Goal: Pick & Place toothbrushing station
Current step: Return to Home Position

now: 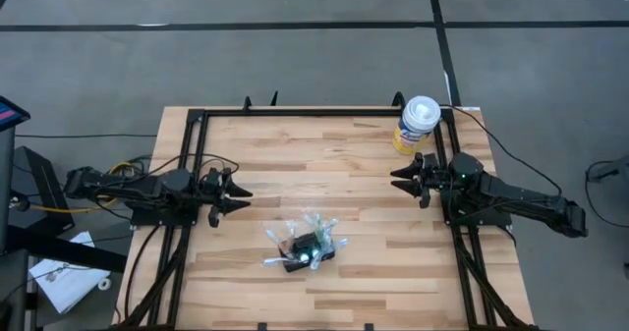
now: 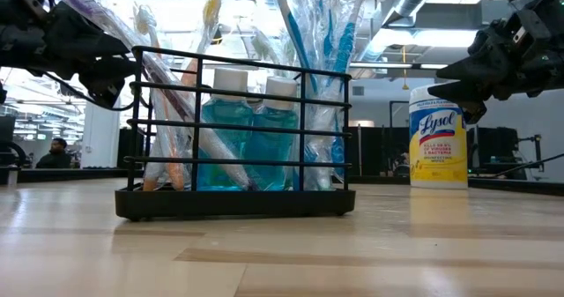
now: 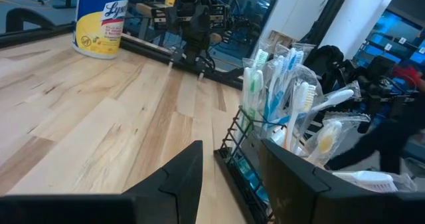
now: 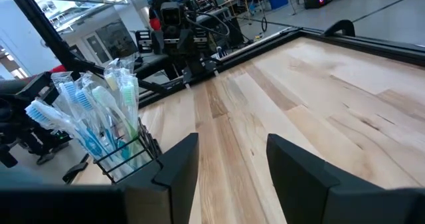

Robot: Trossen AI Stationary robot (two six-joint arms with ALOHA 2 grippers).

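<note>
The toothbrushing station (image 1: 303, 245) is a black wire basket (image 2: 233, 138) holding wrapped toothbrushes and two blue bottles. It stands on its base on the wooden table, near the front edge at the middle. My left gripper (image 1: 241, 197) hovers open at the table's left side, pointing level toward the right, with the station (image 3: 285, 117) ahead and to one side. My right gripper (image 1: 395, 180) hovers open at the right side, pointing toward the left, well away from the station (image 4: 106, 124). Neither has anything between its fingers.
A white-and-yellow wipes canister (image 1: 418, 123) stands upright at the table's far right corner, just behind my right gripper, and also shows in the low view (image 2: 438, 138). A black frame (image 1: 295, 112) runs along the table's far and side edges. Bare wood lies between the grippers.
</note>
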